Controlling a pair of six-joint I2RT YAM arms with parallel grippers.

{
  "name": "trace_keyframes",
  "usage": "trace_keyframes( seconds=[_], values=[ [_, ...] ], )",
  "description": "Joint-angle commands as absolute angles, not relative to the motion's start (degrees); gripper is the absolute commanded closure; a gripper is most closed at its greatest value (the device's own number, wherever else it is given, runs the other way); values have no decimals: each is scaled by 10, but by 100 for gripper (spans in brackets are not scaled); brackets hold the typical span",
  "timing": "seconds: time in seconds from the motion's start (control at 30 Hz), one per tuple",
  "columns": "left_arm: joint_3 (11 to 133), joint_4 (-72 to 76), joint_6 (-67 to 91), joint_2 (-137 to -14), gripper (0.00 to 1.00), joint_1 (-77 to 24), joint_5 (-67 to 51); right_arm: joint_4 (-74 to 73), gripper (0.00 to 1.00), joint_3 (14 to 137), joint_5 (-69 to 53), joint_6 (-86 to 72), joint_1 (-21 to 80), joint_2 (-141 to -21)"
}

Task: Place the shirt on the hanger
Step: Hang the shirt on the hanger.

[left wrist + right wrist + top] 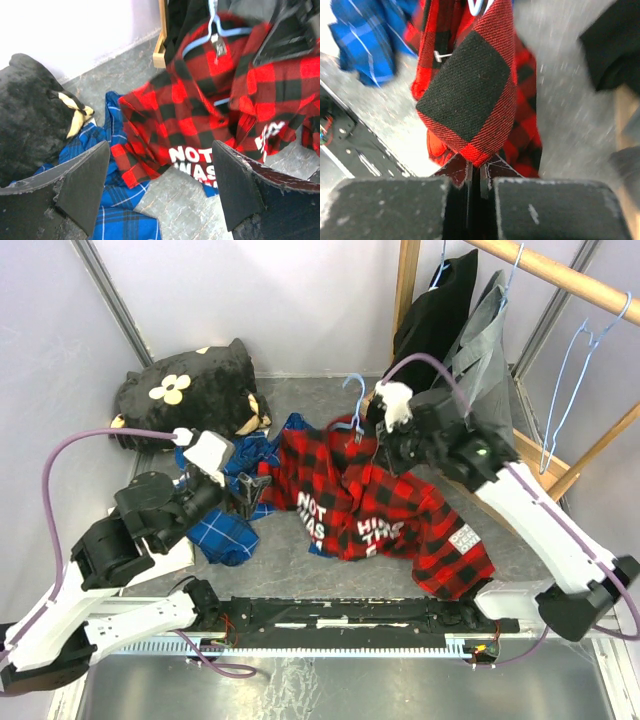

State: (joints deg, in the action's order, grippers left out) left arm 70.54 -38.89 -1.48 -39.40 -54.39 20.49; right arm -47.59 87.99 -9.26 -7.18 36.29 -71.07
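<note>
The red-and-black plaid shirt [385, 505] with white lettering hangs partly lifted over the table's middle. A light-blue wire hanger [355, 405] sits in its collar, hook up; it also shows in the left wrist view [215, 30]. My right gripper [385, 435] is shut on a fold of the shirt [470, 95] near the collar and holds it up. My left gripper [250, 495] is open and empty, low over the table, facing the shirt's lettered hem [195, 160].
A blue plaid shirt [225, 525] lies crumpled left of the red one. A black plush cushion with a flower [190, 390] sits at the back left. A wooden rack [560, 280] at the back right carries dark garments [450, 320] and spare blue hangers [570, 380].
</note>
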Motion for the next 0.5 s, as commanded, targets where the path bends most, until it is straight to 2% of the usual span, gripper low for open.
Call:
trace_keyframes(
  seconds=[0.0, 0.23, 0.37, 0.47],
  values=[
    [699, -391, 17, -420, 12, -544, 198, -425, 100, 800, -68, -148, 362, -716],
    [683, -387, 38, -440, 12, -543, 192, -461, 100, 749, -39, -164, 362, -739],
    [671, -380, 44, -448, 13, -543, 183, -445, 100, 714, 33, -159, 360, -706],
    [669, -378, 46, -455, 13, -544, 177, -476, 100, 737, -9, -95, 359, -714]
  ],
)
